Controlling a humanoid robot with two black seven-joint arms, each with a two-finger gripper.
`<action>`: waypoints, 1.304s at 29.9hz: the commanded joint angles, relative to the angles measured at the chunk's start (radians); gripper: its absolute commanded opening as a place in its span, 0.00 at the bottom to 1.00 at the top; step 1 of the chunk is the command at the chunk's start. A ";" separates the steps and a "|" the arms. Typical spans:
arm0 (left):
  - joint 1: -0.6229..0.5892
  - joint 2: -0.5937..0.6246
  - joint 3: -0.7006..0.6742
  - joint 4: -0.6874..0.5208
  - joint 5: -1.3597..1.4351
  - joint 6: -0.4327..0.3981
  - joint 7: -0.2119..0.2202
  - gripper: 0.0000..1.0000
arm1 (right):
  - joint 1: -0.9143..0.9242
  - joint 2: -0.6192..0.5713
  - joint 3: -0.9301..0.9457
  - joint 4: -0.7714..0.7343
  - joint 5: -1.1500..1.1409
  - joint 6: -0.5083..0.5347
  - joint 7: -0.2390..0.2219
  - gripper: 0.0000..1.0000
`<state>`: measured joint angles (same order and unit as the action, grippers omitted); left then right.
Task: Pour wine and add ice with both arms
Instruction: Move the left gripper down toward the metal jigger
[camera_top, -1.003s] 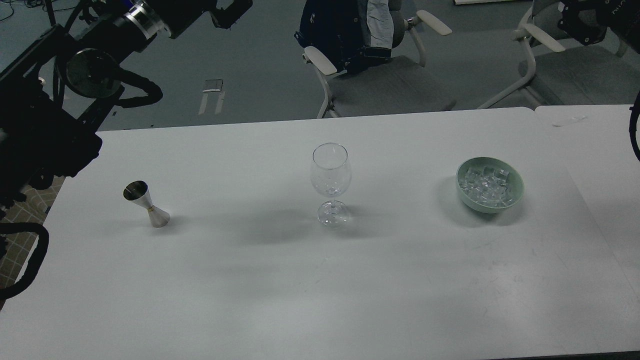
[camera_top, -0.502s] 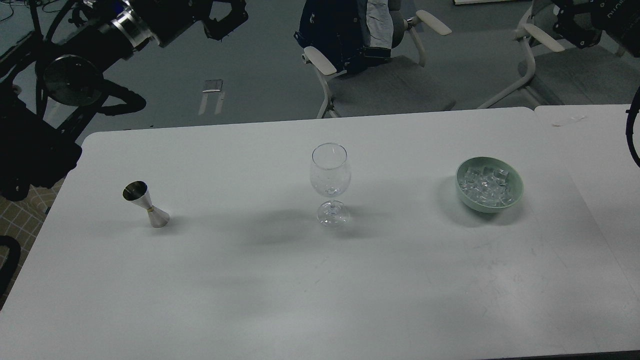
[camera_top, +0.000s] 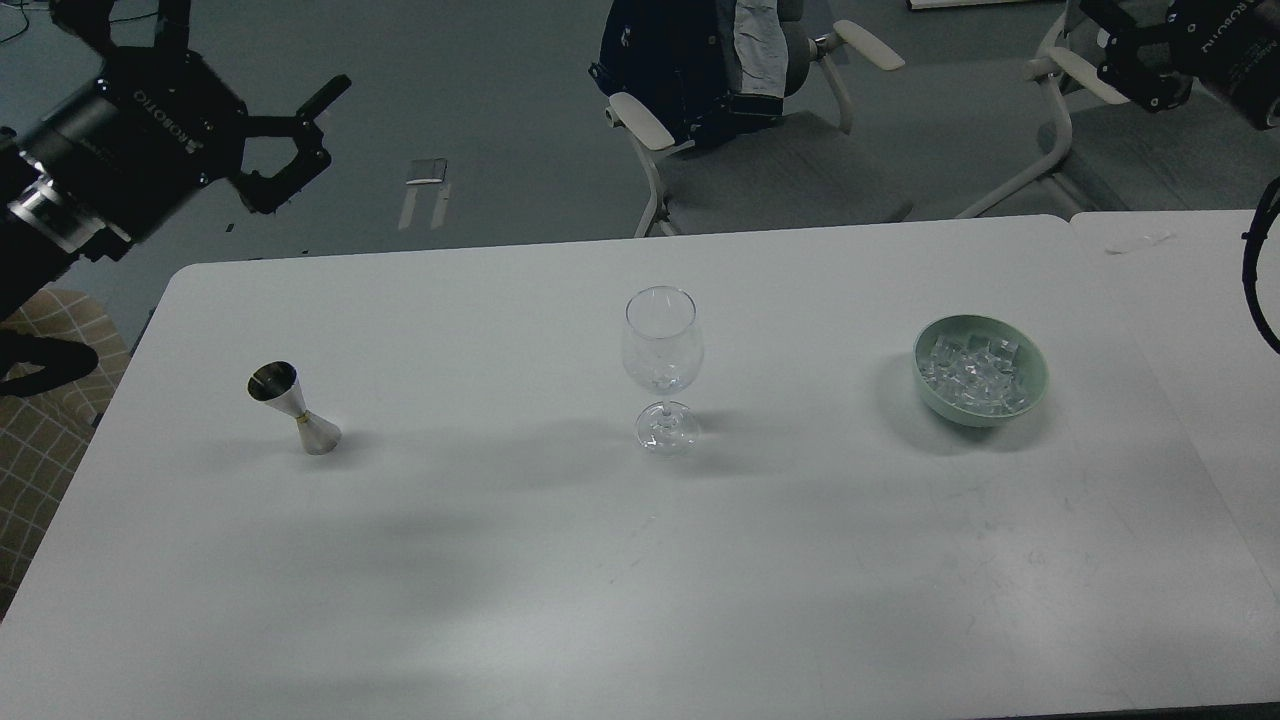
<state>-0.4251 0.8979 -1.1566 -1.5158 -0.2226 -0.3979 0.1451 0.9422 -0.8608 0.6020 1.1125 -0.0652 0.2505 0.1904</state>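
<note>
Head view, contents at this moment. White matt worktop (camera_top: 620, 560), faintly scuffed at right. Item one: small steel double-cone measuring jigger (camera_top: 293, 408), polished, upright at left; whether it holds the wine cannot be told. Item two: clear stemmed wine glass (camera_top: 661, 368), thin-walled, upright at centre, bowl apparently empty. Item three: pale green ceramic bowl (camera_top: 980, 370), glossy, at right, holding the ice (camera_top: 972, 368), small glassy cubes heaped together. All three stand well apart.

Left gripper (camera_top: 292, 140): black, fingers spread apart, empty, raised beyond the worktop's far left edge. Right gripper (camera_top: 1130, 55): black, at the top right corner; open.

Risks, judged: narrow-waisted jigger likely tips if clipped off-centre; smooth steel may slip; tall glass topples on any sideways knock; slick cubes may escape a pinch and skid.
</note>
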 joint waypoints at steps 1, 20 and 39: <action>0.306 0.003 -0.238 -0.122 -0.064 0.025 0.047 0.93 | -0.006 0.002 -0.004 0.000 -0.001 -0.002 0.000 1.00; 0.868 -0.445 -0.466 -0.193 -0.021 0.068 0.180 0.93 | -0.016 0.006 -0.024 0.001 -0.002 -0.014 -0.003 1.00; 0.623 -0.686 -0.449 0.203 0.095 0.059 0.174 0.95 | -0.023 -0.017 -0.025 0.000 -0.004 -0.027 -0.006 1.00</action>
<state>0.2110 0.2315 -1.5712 -1.3370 -0.1242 -0.3299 0.3222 0.9190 -0.8766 0.5767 1.1134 -0.0690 0.2240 0.1843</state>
